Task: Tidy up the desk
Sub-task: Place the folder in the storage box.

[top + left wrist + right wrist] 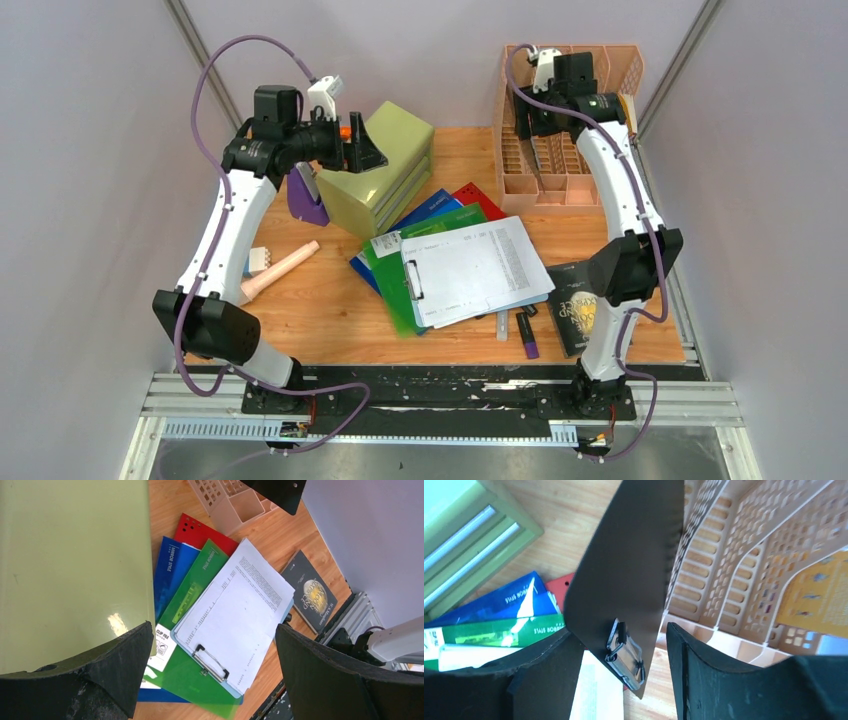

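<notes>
**Right fingers loose around a black board at the rack, left wide over the chest**

My right end effector (621, 630) is at the peach file rack (560, 185), which stands in the far right corner of the surface (330, 320). Its jaws are parted. A black clipboard (634, 555) stands tilted between them, its metal clip low and close to my fingers. A clear gap shows between the board and one finger, so I am not clamping it. I cannot tell whether the other finger touches it.

My left end effector (212, 627) is spread as wide as it goes and holds nothing. It hangs over the top of the green drawer chest (385, 170), which sits at the far edge, left of the middle.

The surface is orange-brown wood ahead of my bases, with a metal rail (440, 385) along its near edge. In its middle lies a fan of blue, green and red folders (187, 580) with a pale clipboard (475, 270) of printed paper on top. A dark book (572, 310) lies by the right edge towards the near right corner, with a purple marker (528, 337) just beside it.
</notes>
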`<action>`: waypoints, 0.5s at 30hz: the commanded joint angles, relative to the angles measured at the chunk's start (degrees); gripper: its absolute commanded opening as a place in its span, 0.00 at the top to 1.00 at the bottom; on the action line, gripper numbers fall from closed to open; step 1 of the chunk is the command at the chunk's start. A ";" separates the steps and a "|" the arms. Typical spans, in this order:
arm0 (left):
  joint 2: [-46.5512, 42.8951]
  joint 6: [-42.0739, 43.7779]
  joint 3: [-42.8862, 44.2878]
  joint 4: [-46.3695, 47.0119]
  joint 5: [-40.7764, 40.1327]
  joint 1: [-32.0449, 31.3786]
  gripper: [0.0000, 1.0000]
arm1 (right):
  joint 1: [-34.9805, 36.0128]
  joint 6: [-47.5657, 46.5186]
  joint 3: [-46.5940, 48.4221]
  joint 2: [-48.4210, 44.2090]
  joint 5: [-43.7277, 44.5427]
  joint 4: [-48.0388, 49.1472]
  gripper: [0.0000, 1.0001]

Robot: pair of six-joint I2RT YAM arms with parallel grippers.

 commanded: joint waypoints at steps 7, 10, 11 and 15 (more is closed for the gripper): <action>-2.41 0.95 -1.32 2.12 0.43 -0.04 0.00 | -0.23 1.00 -19.48 -8.35 -4.71 5.80 0.37; -2.38 1.26 -1.69 2.16 0.26 -0.04 0.00 | -0.27 -0.62 -25.77 -10.69 -2.76 8.99 0.35; -2.38 1.27 -1.77 2.17 0.21 -0.04 0.00 | -0.27 -1.12 -27.69 -11.52 -1.99 10.20 0.35; -2.38 1.45 -2.29 2.47 -0.11 -0.04 0.00 | -0.21 -3.35 -36.37 -15.27 0.61 16.91 0.34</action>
